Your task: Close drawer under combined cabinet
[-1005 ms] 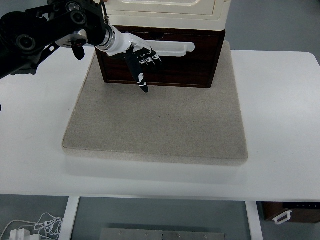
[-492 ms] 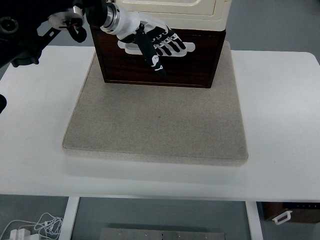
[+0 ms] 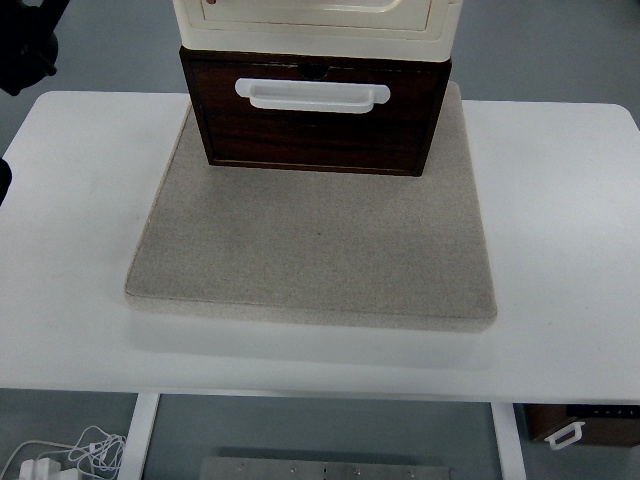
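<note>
Left hand has withdrawn since earlier frame; fingers not visible, state unknown. Drawer (image 3: 315,125) sits flush under cabinet (image 3: 318,20), on mat (image 3: 310,250).

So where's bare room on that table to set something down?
The mat is bare in front of the drawer, and the table is bare either side of the mat. Only the back, under the cabinet, is taken.

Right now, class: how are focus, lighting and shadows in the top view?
Top view: sharp throughout, evenly lit; the white handle is bright but keeps its edges; a soft shadow lies under the mat's near edge on the table; no glare.
</note>
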Motion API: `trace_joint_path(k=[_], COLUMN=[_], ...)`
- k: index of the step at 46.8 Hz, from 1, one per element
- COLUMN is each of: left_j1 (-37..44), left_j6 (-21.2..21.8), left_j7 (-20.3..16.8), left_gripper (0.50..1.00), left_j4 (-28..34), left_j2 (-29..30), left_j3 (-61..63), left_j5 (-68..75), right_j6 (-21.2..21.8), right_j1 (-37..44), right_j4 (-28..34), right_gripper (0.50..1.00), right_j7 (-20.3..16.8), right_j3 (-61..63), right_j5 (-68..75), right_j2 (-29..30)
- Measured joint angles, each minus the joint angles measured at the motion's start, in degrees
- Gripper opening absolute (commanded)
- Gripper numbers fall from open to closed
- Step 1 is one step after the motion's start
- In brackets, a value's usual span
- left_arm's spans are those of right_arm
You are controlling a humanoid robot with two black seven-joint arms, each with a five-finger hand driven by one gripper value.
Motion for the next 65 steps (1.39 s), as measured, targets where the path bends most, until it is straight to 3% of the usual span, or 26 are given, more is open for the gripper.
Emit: trace_joint_path(k=[5, 14, 24, 33, 44, 56, 65], left_j1=[-0.01, -0.04, -0.03, -1.22, -2.02, -1.07, 0.71], left_j6=[0.01, 0.02, 0.04, 10.35, 18.61, 20.77, 25.33], left_j7=[-4.08, -7.93, -14.78, -18.47, -19.2, -19.26, -19.19], left_gripper=[0.996, 0.996, 0.996, 0.996, 0.994, 0.994, 0.994], left_j4=[-0.12, 1.13, 6.07, 12.79, 23.71, 33.19, 38.76], left_j2=[0.03, 1.05, 5.17, 7.54, 7.98, 7.97, 7.25], left_j3=[-6.26, -18.44, -22.68, -22.88, -21.8, -21.77, -21.68], left_j5=[-0.84, -1.2, -3.01, -8.34, -16.09, -16.57, -16.7], right_j6=[0.0, 0.0, 0.0, 0.0, 0.0, 0.0, 0.06], right_j1=[0.0, 0.01, -0.01, 0.0, 0.0, 0.0, 0.01], right_j4=[0.0, 0.0, 0.0, 0.02, 0.03, 0.0, 0.01], right_gripper=[0.952, 0.952, 0.952, 0.952, 0.952, 0.952, 0.952], right_j7=[0.0, 0.01, -0.01, 0.0, 0.0, -0.01, 0.0], right_j3=[0.0, 0.0, 0.0, 0.13, 0.5, 0.12, 0.31], right_j5=[0.0, 0.0, 0.0, 0.0, 0.0, 0.0, -0.01], right_j2=[0.0, 0.0, 0.0, 0.0, 0.0, 0.0, 0.0])
